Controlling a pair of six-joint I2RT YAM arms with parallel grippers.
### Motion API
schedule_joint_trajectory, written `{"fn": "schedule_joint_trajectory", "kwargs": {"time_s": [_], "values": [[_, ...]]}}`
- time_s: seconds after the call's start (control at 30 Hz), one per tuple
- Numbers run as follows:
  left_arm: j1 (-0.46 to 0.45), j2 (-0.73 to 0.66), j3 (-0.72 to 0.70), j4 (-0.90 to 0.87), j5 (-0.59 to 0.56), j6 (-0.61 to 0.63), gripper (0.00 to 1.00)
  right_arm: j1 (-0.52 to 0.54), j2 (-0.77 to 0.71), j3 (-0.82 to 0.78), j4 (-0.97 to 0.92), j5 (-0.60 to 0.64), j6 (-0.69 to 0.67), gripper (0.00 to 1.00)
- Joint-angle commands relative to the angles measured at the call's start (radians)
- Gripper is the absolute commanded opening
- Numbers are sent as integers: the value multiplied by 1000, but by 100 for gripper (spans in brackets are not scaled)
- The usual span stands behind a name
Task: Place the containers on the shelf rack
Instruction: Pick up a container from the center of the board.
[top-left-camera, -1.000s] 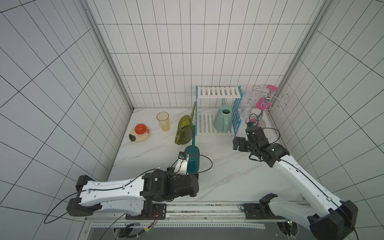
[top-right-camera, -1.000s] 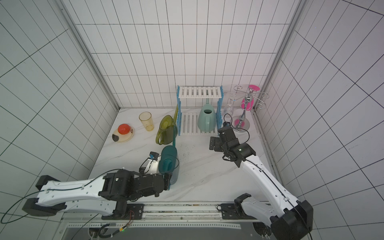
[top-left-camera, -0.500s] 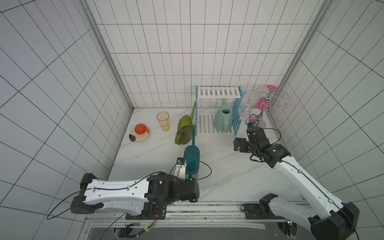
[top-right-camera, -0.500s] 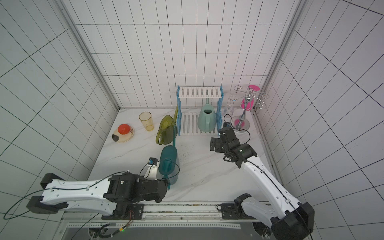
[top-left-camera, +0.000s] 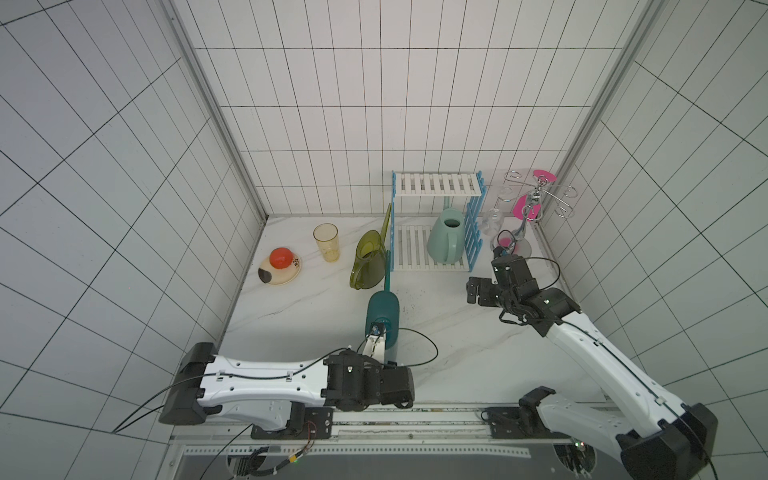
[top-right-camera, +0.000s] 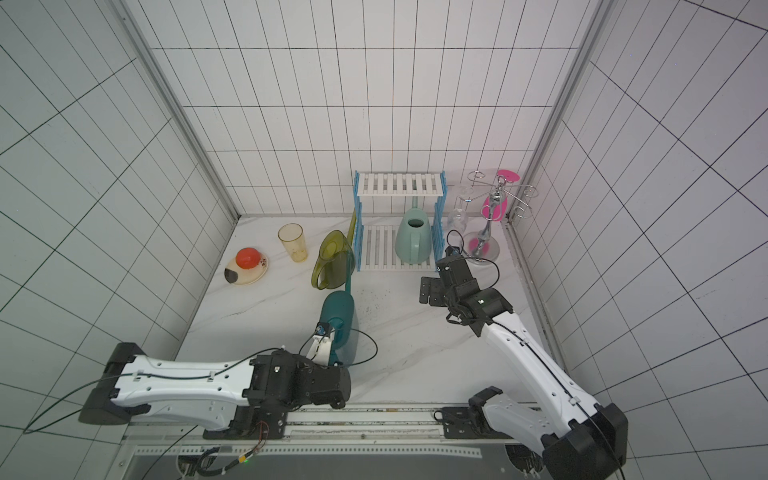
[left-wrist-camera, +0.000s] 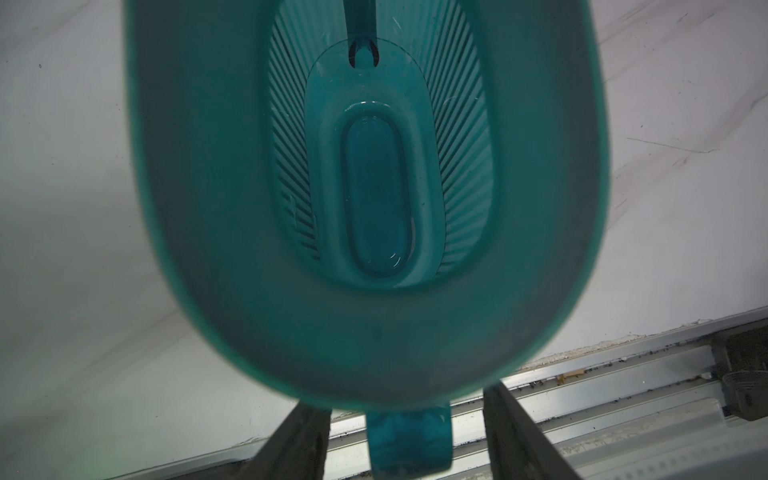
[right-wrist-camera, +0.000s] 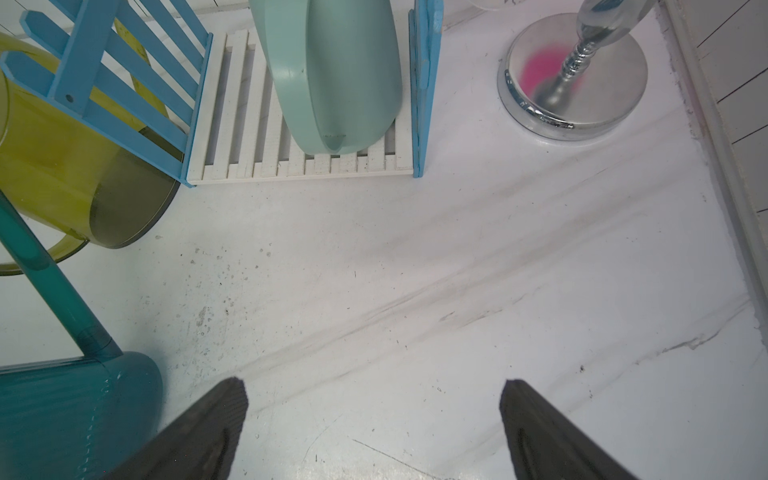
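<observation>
Left fingers (left-wrist-camera: 299, 440): apart, one on each side of the handle (left-wrist-camera: 409, 440) of the teal watering can (top-left-camera: 382, 307). The left wrist view shows a gap on both sides, so nothing is clamped.
Teal watering can: upright on the table (top-left-camera: 436, 340) near its front edge, with the spout aimed toward the rack and reaching close to it.
Step in hand: judged to be the grasp on the handle. The fingers should meet it squarely and centred so the can does not swing, and the lift should keep the long spout clear of the olive can.
Right fingers (right-wrist-camera: 199, 432): spread wide, holding nothing, above bare table in front of the rack.
Olive watering can (top-left-camera: 368, 259): on the table, just beside the rack's blue side frame.
Mint watering can (top-left-camera: 446, 241): standing on the lower shelf.
Shelf rack (top-left-camera: 436, 185): by the far wall, with the top shelf bare.
</observation>
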Motion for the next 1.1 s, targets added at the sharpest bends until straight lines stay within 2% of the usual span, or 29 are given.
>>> {"fn": "schedule_joint_trajectory", "kwargs": {"time_s": [0.0, 0.1, 0.37, 0.63, 0.87, 1.07], "values": [[-3, 24, -5, 40, -32, 17, 61, 0, 2, -15, -9, -4, 6, 99], [-1, 37, -15, 48, -38, 3, 60, 0, 4, -16, -1, -10, 10, 99], [26, 12, -61, 64, -29, -2, 47, 0, -30, -7, -3, -20, 12, 99], [49, -27, -88, 72, -37, 25, 21, 0, -78, -14, -4, -34, 1, 99], [48, -30, -110, 111, -20, 47, 5, 1, -92, -25, -21, -44, 3, 99], [49, -17, -80, 95, -17, 84, 0, 1, -116, -38, -27, -69, -28, 99]]}}
